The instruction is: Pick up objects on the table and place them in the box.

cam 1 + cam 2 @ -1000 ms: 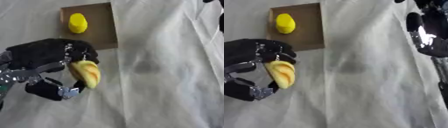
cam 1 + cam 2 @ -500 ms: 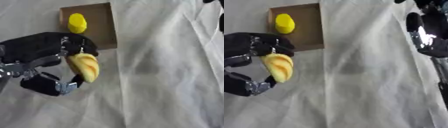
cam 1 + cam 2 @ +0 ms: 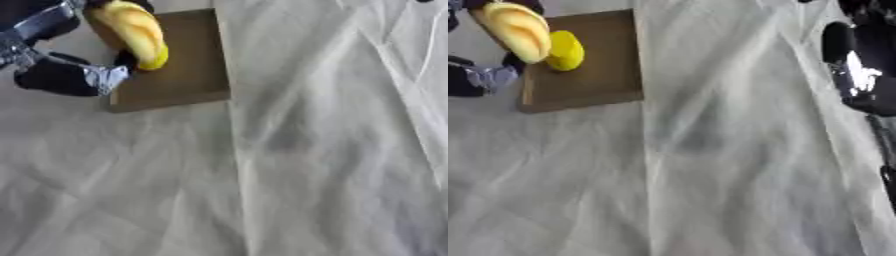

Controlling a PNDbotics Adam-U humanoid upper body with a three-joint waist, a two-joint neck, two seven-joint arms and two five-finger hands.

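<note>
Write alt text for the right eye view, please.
The robot's left hand holds a yellow-orange wedge-shaped object over the brown box, which contains a yellow round object. White cloth covers the table.

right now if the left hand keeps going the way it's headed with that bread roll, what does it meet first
Most likely the yellow fruit lying in the box; the left hand carries the peach-coloured bread roll over that corner, though height is unclear.

Left black robot hand [image 3: 61,75]: matte black shells showing, silver metal joint piece gleaming between dark segments. Right black robot hand [image 3: 866,65]: glossy black rounded casing catching bright white glare, dark narrower link trailing below it.
</note>
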